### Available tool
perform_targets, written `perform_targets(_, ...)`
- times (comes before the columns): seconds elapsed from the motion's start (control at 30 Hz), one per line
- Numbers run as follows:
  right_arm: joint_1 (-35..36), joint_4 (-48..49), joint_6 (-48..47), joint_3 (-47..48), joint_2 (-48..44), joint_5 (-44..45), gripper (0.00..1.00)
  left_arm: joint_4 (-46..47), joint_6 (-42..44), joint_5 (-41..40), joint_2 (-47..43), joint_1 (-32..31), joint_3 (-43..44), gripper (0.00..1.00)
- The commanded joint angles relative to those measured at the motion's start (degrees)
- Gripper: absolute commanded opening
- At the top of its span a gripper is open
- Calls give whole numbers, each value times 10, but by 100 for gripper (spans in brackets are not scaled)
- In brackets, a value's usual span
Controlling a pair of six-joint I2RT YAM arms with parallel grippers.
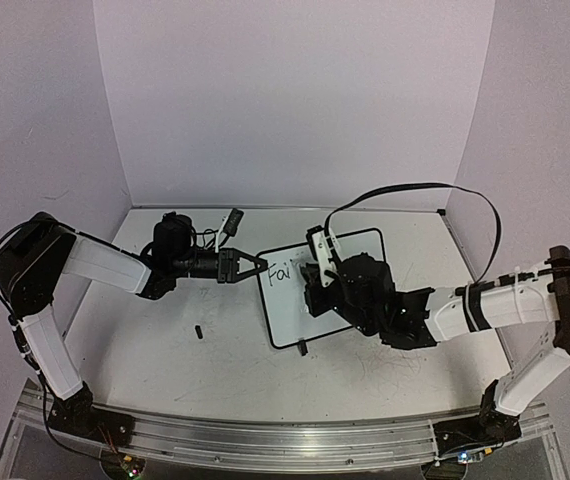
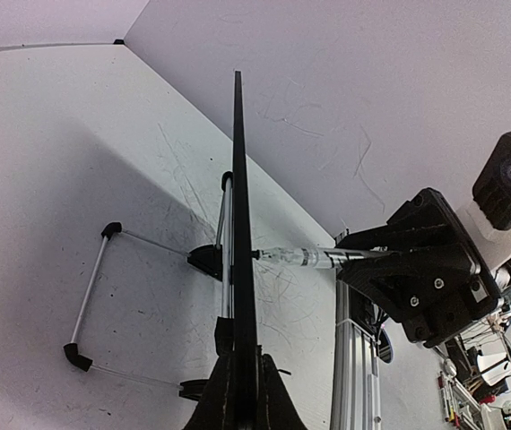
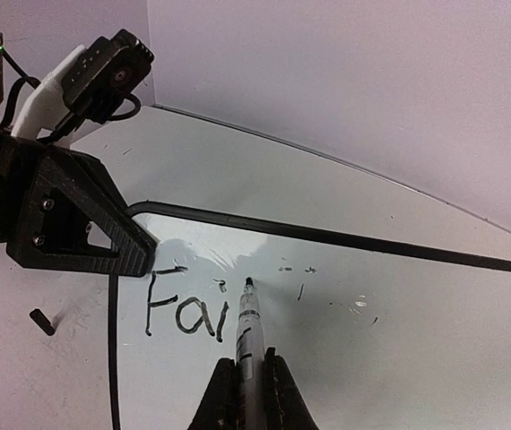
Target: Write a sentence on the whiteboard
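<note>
Closed tight on one marker (image 3: 246, 327), the right gripper (image 3: 248, 383) pinches the barrel between its two fingers, with the tip pressed to the whiteboard (image 3: 399, 358) just right of the last stroke. Three letters of the sentence (image 3: 182, 312), "Fai", stand in one line near the board's left end. A few small dark flecks dot the white surface to their right.

Facing it, the left gripper (image 2: 239, 381) is clamped on the board's left edge, one finger on each face of the thin black frame. From the left wrist the board shows edge-on, and behind it one wire stand (image 2: 90, 296) with two black end caps reaches from the back face down to the white table (image 1: 165, 370).

From above, the single board sits at mid-table between the two arms, with part of it hidden under the right wrist. One small black piece (image 1: 198, 331) lies alone on the tabletop, left of the board and apart from it.
</note>
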Motion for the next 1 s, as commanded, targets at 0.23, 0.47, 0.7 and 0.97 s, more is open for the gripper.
perform_targets(0.23,-5,20,-9,25,18,13,0,-19,-14,36,-8,-15,14,0)
perform_targets(0.47,-4,7,6,9,8,5,0,-19,-14,36,-11,-15,13,0)
perform_targets(0.7,2,-5,21,-8,-3,3,0,-19,-13,35,-11,-15,13,0)
perform_targets(0.97,11,-11,32,-18,-5,5,0,-19,-13,35,-11,-15,13,0)
